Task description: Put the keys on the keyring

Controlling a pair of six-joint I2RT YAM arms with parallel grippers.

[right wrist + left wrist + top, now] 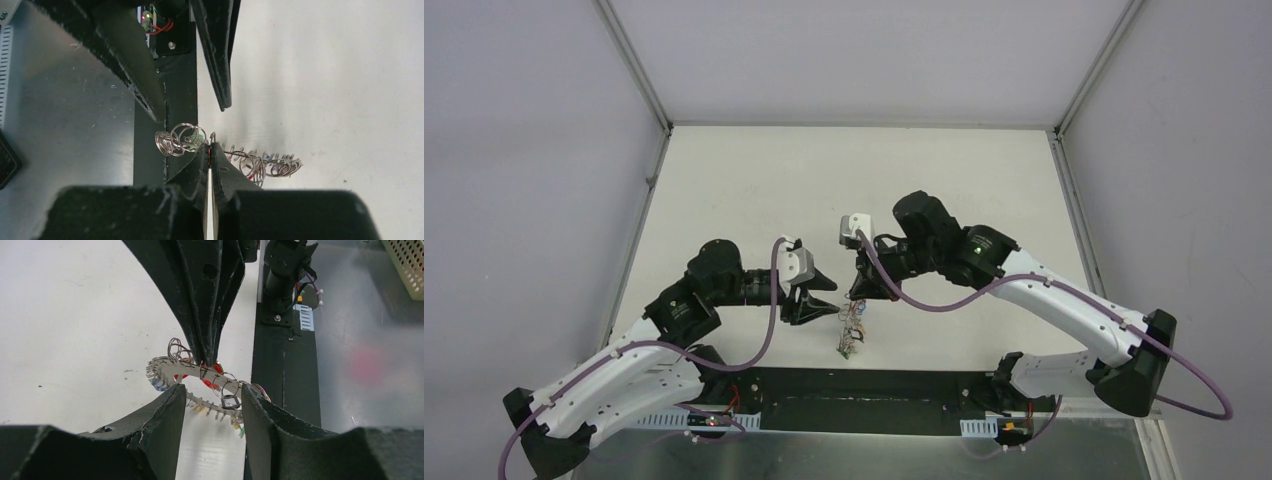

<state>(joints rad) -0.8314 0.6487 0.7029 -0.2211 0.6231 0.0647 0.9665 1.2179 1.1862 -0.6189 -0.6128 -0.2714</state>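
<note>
Light even and diffuse, from overhead; top view bright, white table (754,180) close to washed out, shadows beneath the arms (1044,290) soft. Left wrist view: left gripper fingers (150,440) dark and out of focus up close, right side hazy with a pink smear (source unclear). Right wrist view: keyring (270,165) slightly blurred, its metal glinting.

The keyring (852,328) hangs under my right gripper (860,297), just right of my left gripper (833,310), by the table's (824,180) near edge.

Two grippers: left gripper (212,392), right gripper (210,150). One keyring (170,369); keys (220,412) on it too small and tangled to count.
</note>
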